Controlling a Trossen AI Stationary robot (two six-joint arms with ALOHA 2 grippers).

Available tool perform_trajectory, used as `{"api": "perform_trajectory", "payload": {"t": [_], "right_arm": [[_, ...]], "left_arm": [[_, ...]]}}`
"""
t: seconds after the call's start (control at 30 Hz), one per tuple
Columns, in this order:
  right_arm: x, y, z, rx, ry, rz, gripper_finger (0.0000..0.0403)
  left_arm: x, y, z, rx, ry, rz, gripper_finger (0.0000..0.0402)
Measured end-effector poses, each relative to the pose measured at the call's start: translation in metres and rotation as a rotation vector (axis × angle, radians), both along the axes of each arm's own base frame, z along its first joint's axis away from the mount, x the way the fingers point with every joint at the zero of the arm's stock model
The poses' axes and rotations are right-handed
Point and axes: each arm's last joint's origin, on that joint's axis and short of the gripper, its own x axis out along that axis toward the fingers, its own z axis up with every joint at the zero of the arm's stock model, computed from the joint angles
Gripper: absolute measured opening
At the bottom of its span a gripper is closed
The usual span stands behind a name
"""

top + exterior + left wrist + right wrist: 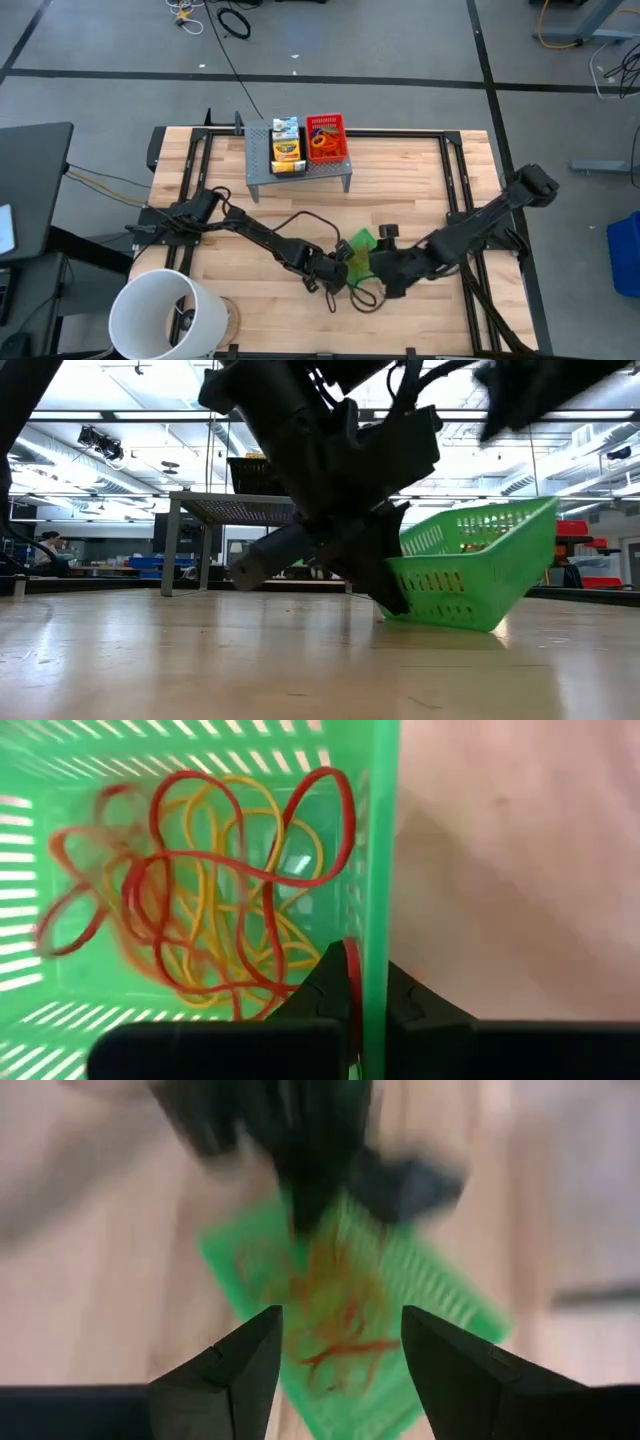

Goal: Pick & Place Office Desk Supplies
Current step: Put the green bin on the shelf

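Observation:
A green mesh tray (360,242) with red and yellow rubber bands (220,890) in it sits near the table's front middle. In the low view the green mesh tray (470,575) is tilted, with one bottom edge on the table. My left gripper (370,1005) is shut on one of its side walls. My right gripper (340,1350) hangs open just above the tray (430,1295), touching nothing. A yellow-green crayon box (286,148) and a red mesh tray (326,138) stand on the grey riser (300,175). My left gripper pinches the tray's side wall (376,950), with one finger (325,985) inside the tray and one finger (420,1005) outside it. The fingers come slanting down from the table's left. The tray is tipped: the far side is raised and a lower edge (440,622) rests on the table.
A big white bucket (165,315) stands at the near left corner. The grey riser stands at the far middle. A dark cable loop (365,298) lies by the grippers. Bare wood shows on the table's right half and between the riser and the tray.

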Motion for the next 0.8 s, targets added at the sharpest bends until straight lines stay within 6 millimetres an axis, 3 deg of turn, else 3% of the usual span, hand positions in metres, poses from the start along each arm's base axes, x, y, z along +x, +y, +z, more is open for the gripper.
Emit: {"api": "perform_trajectory", "payload": {"t": [0.13, 0.23, 0.33, 0.47, 0.6, 0.8], "right_arm": [[-0.011, 0.013, 0.038, 0.045, -0.352, 0.151, 0.0213], [-0.03, 0.015, 0.044, 0.105, -0.605, 0.289, 0.0213], [-0.054, 0.002, 0.027, 0.176, -0.813, 0.358, 0.0212], [-0.081, -0.025, -0.015, 0.264, -0.986, 0.368, 0.0212], [-0.101, -0.049, -0.05, 0.341, -1.047, 0.361, 0.0212], [-0.118, -0.076, -0.078, 0.378, -1.112, 0.347, 0.0212]], "left_arm": [[-0.001, -0.001, -0.001, -0.008, 0.001, 0.019, 0.0005], [-0.001, -0.001, -0.002, -0.014, 0.002, 0.03, 0.0005], [-0.002, -0.001, -0.002, -0.023, 0.004, 0.041, 0.0005], [-0.003, -0.001, -0.001, -0.027, 0.008, 0.042, 0.0005], [-0.004, -0.001, 0.005, -0.046, 0.009, 0.046, 0.0005], [-0.006, 0.001, 0.013, -0.065, 0.005, 0.052, 0.0005]]}}
